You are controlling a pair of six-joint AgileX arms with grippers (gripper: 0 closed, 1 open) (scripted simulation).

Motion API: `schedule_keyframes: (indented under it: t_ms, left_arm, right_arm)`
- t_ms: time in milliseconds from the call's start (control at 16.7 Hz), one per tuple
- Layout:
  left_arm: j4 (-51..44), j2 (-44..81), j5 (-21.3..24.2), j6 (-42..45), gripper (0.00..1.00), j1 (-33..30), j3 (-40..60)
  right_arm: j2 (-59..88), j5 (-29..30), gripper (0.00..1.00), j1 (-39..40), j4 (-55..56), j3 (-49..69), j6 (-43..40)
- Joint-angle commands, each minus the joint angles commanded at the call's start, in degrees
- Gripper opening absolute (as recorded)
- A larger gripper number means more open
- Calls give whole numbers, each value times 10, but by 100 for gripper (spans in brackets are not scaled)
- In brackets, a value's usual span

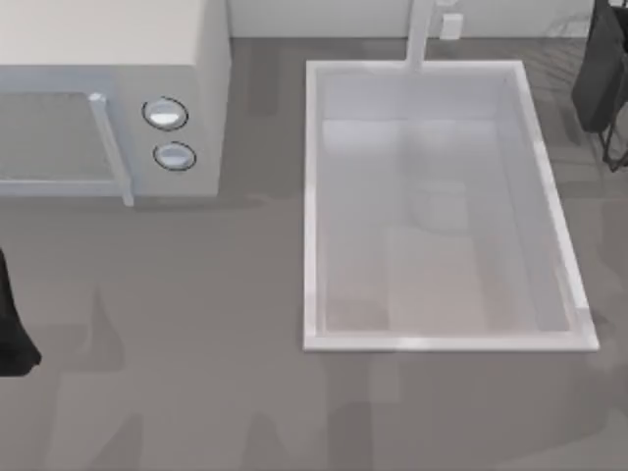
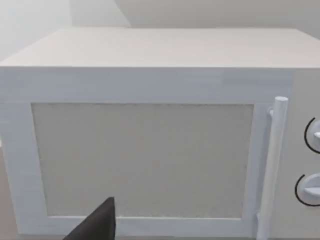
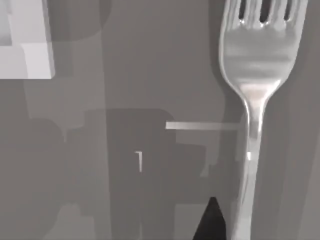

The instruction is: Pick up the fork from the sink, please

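Right gripper (image 3: 220,227) first: it's up at the far right edge of the top view, and going by the right wrist view I'd say it's clamped on the slim shiny silver metal fork with four short tines (image 3: 257,65). Only one dark fingertip (image 3: 212,220) is in frame, sitting just beside the long handle, so the closed grip is my read rather than something plainly on show.

The fork looms big and close in that view, with the grey surface (image 3: 125,165) well below it. So it looks lifted and out of the basin, off past a white corner (image 3: 30,55) that's probably the sink's rim.

The relation that matters: the fork's long axis runs straight away from my right gripper, handle end at the gripper and tines pointing away. The right arm is the one on it; the left is nowhere near.

From above, the large white rectangular sink with the thick rim (image 1: 310,196) has a pale floor with nothing lying on it, which fits the fork being up. The right wrist view adds the fork itself, close up.

Left gripper (image 2: 100,222) is parked at the left edge of the surface, facing the white boxy microwave with two round knobs (image 2: 150,150). Can't tell its state.
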Motion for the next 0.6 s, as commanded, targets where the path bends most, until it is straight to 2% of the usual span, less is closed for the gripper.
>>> schedule_keyframes:
  t_ms: [240,600]
  left_arm:
    - [0,0,0,0,100,0,0]
    - [0,0,0,0,100,0,0]
  right_arm:
    - [0,0,98,0,0,0,0]
    - [0,0,100,0,0,0,0]
